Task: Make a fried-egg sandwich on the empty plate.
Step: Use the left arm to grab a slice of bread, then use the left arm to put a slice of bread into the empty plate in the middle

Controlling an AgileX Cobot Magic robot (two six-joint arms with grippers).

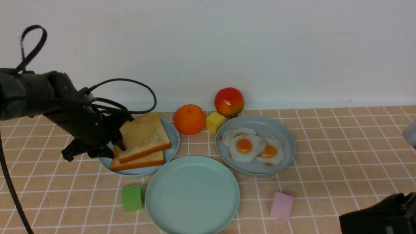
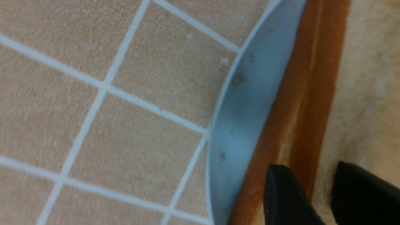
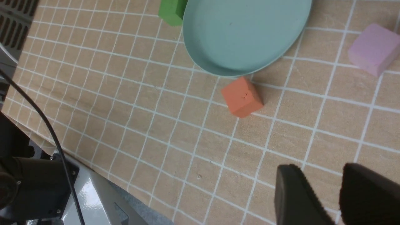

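Top toast slice (image 1: 143, 136) (corner toward wall) gripped by left hand (image 1: 117, 145); right hand (image 3: 323, 200) open.

Two toast slices (image 1: 143, 139) stacked on sky-blue plate (image 1: 170, 130); eggs (image 1: 248, 146) on grey-blue plate (image 1: 279, 130); mint plate (image 1: 191, 195) bare.

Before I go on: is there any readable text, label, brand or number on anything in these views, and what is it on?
None. No print shows on the toast slices, the fried eggs, the mint-green plate, the two blue plates, the orange, the apple or the foam cubes.
The left gripper and right gripper carry no visible marking either.
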